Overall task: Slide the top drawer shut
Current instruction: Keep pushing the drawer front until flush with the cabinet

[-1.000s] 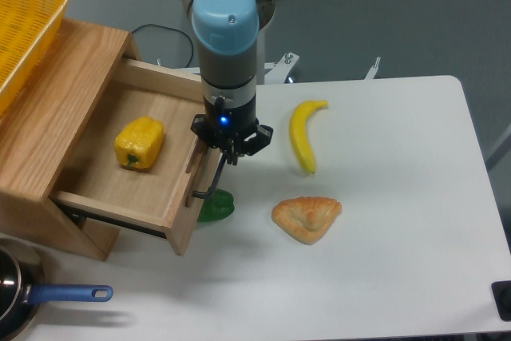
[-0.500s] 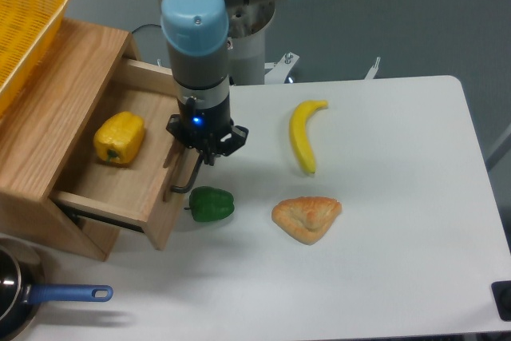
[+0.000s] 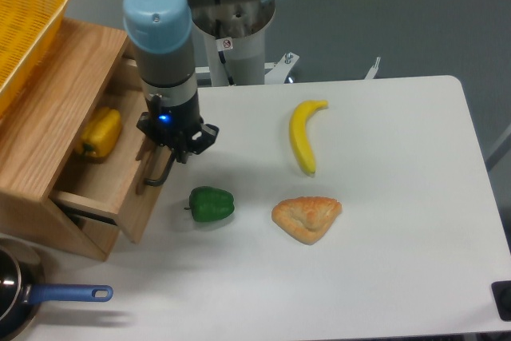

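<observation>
The top drawer (image 3: 120,189) is a light-oak drawer sticking partway out of the wooden cabinet (image 3: 56,117) at the left. A yellow bell pepper (image 3: 99,133) lies inside it, half under the cabinet top. My gripper (image 3: 174,153) points down right against the drawer's front panel, at the black bar handle (image 3: 162,173). Its fingers look close together beside the handle, but the arm's wrist hides how they stand.
A green bell pepper (image 3: 211,204) lies on the white table just right of the drawer front. A banana (image 3: 302,141) and a pastry (image 3: 307,218) lie further right. A yellow basket (image 3: 20,25) sits on the cabinet. A blue-handled pan (image 3: 32,297) is at the front left.
The gripper has moved left with the drawer front, and the drawer has slid well into the cabinet. The yellow pepper moved in with it, and the green pepper is now uncovered.
</observation>
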Action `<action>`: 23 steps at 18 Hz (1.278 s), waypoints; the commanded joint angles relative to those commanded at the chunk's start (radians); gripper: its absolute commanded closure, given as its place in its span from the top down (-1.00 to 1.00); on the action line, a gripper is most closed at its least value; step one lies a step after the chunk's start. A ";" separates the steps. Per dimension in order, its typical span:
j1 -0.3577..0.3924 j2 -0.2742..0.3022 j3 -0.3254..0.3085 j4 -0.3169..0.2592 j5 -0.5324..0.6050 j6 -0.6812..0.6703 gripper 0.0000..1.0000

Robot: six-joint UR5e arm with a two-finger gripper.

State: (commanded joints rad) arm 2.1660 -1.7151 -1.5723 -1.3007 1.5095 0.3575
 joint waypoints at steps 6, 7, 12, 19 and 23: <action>-0.026 0.022 0.003 -0.026 -0.021 -0.017 -0.67; -0.035 0.022 0.006 -0.025 -0.028 -0.029 -0.67; -0.057 0.019 0.009 -0.022 -0.034 -0.041 -0.67; -0.064 0.011 0.009 -0.020 -0.034 -0.049 -0.67; -0.078 0.005 0.011 -0.020 -0.034 -0.051 -0.67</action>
State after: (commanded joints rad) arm 2.0878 -1.7104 -1.5616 -1.3208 1.4757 0.3068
